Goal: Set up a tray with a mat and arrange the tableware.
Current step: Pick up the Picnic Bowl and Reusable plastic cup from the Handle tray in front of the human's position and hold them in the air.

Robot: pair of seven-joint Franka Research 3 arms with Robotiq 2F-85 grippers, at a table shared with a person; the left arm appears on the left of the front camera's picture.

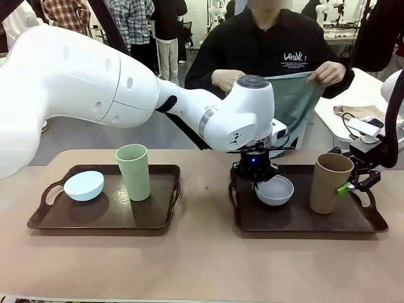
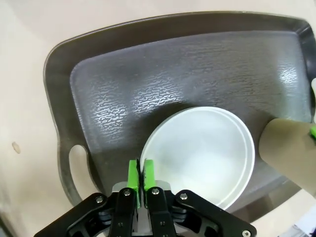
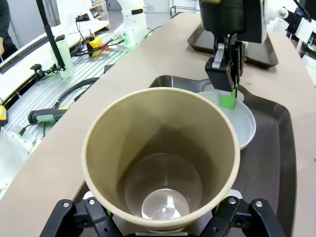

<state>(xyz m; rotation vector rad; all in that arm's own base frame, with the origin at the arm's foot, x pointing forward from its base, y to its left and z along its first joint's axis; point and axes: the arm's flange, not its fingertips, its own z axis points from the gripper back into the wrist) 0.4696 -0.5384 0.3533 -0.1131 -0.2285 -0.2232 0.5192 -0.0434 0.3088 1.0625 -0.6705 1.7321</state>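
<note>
Fingertips of right tool (image 3: 158,222) hide behind clasped tan cup (image 3: 160,148); left tool (image 2: 140,170) pinches grey bowl (image 2: 202,153) rim.

Across the table, the person's black top (image 1: 252,53) carries a short line of white lettering (image 1: 295,58) on the chest. From here it reads something like "leak", followed by a small mark I can't make out. On the white wrist housing of the left arm (image 1: 249,110) sits a small black mark (image 1: 235,139), too small to read.
</note>
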